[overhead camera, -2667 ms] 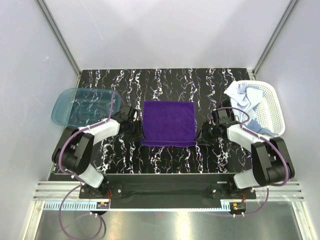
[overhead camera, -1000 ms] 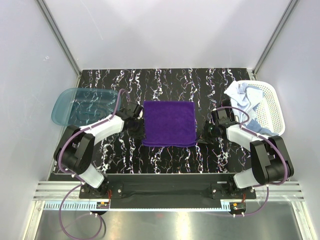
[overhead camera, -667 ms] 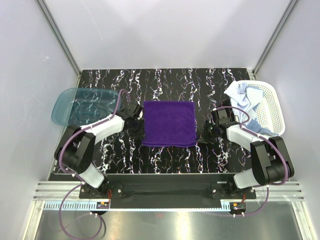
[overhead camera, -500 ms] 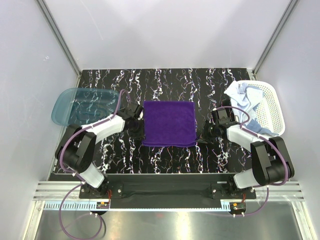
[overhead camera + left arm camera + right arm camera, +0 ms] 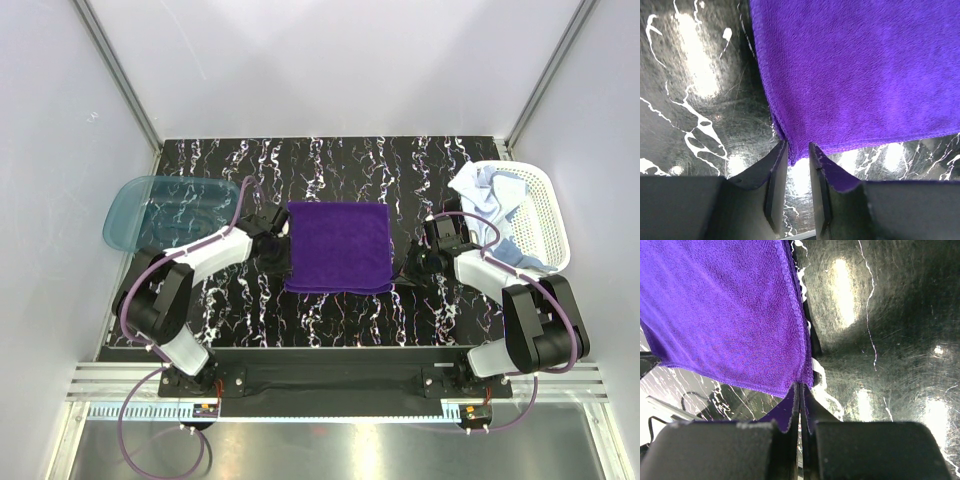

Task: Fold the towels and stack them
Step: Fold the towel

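Observation:
The deep purple towel lies spread flat in the middle of the black marbled table. My left gripper is at its near-left corner. In the left wrist view its jaws stand a little apart, with the towel's corner between the tips. My right gripper is at the near-right corner. In the right wrist view it is shut on the towel's corner. The white towel and the light blue towel lie crumpled in the basket.
The white mesh basket stands at the right edge of the table. The translucent teal tray stands at the left edge. Grey walls close in the back and both sides.
My left gripper has crept right and a little farther in, up to the towel's left edge. The right gripper and the towel have barely moved.

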